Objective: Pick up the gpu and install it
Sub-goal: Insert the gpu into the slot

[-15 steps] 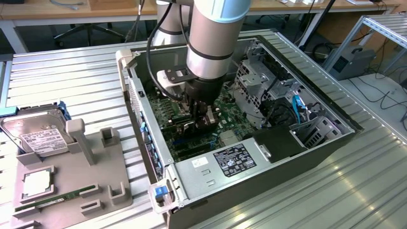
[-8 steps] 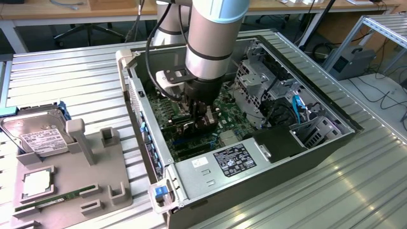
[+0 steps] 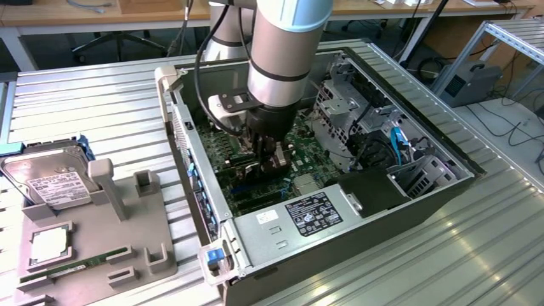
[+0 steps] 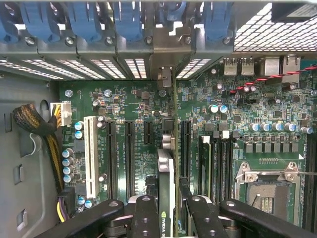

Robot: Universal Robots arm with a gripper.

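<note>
Hand (image 4: 166, 210) down inside the open case (image 3: 442, 191), fingers (image 4: 144, 218) clamped narrow on the gpu (image 4: 166, 173). Card held edge-on, thin side toward the wrist camera, so it reads as a narrow strip running straight ahead of the hand to the case's rear wall. Gripping it by the faces, near the top edge, leaves the connector edge free to point down at the motherboard (image 4: 129, 104).

Card's far end reaches the rear slot openings; its metal bracket (image 4: 168, 47) sits in line with one opening, beneath the row of blue latches (image 4: 84, 20). That alignment fits an install step: bracket to the rear wall, card edge over a long black slot (image 4: 184, 148) just beside it. Whether the edge is seated in the slot, cannot tell.

White slot (image 4: 90, 153) and other black slots lie further off to one side of the hand, CPU socket (image 4: 270, 191) to the other.

Outside the case, well away from the hand: a grey tray (image 3: 102, 242) on the bench (image 3: 85, 102), carrying a hard drive (image 3: 47, 178), a CPU chip (image 3: 51, 245) and a RAM stick (image 3: 76, 264).
</note>
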